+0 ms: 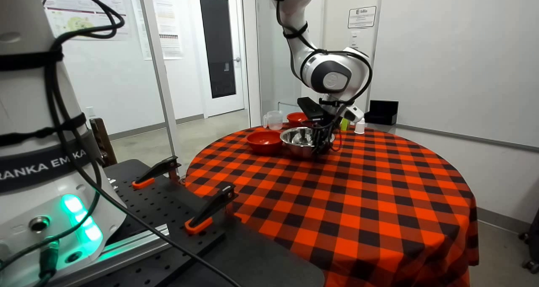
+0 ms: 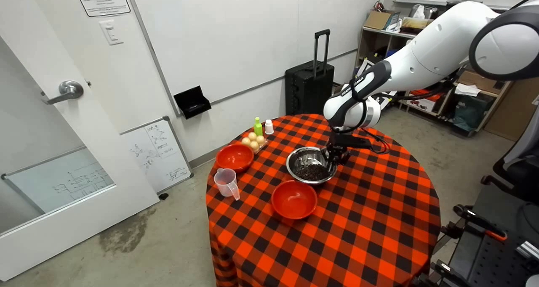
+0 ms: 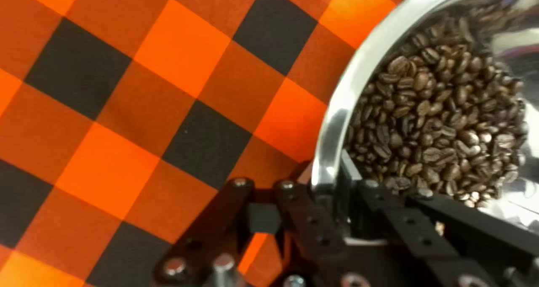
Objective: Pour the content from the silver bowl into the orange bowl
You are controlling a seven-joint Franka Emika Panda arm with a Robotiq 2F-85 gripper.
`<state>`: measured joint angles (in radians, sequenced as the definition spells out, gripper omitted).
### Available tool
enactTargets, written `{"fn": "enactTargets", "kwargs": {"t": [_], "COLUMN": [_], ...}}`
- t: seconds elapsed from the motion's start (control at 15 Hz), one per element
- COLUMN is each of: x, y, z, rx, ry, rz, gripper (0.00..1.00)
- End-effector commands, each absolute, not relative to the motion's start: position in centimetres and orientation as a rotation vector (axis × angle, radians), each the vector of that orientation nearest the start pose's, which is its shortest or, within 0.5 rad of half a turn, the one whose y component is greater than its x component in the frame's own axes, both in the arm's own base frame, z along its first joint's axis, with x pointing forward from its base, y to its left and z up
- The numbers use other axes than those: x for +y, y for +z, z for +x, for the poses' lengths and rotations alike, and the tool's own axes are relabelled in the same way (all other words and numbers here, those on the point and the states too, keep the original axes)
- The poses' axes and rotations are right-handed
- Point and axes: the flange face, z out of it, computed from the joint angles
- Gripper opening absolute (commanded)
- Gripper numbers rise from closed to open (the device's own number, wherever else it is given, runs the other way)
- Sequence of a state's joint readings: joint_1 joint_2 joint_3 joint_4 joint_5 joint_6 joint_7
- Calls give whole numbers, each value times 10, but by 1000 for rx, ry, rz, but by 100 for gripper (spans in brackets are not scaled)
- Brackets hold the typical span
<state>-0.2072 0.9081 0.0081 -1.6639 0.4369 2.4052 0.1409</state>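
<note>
The silver bowl (image 2: 309,154) stands on the checkered tablecloth and holds dark coffee beans (image 3: 438,127). It also shows in an exterior view (image 1: 296,150). In the wrist view, my gripper (image 3: 327,175) straddles the bowl's shiny rim (image 3: 336,110), one finger inside and one outside, closed against it. In both exterior views the gripper (image 2: 330,155) is at the bowl's edge, pointing down (image 1: 321,144). An empty red-orange bowl (image 2: 294,199) stands close beside the silver bowl, also in an exterior view (image 1: 264,143). A second red-orange bowl (image 2: 235,157) stands farther off.
A clear measuring cup (image 2: 226,182) stands near the table edge beside the second red-orange bowl. Several eggs (image 2: 254,142), a green bottle (image 2: 257,128) and a white container (image 2: 269,127) stand toward the whiteboard. Clamps (image 1: 210,209) hold the robot's base board.
</note>
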Motion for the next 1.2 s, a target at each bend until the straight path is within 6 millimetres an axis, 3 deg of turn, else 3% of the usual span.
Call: {"fn": "enactTargets", "kwargs": {"t": [0.0,0.47,0.87,1.13], "x": [-133,-146,-137,-113], "y": [77,116,189,240], "z": [636,643,654,656], "rx": [1014,997,797,564], "ry": [166,41,-39,-31], "rz": [-2691,-2723,-2869,-3023], "gripper": [2,2,2,2]}}
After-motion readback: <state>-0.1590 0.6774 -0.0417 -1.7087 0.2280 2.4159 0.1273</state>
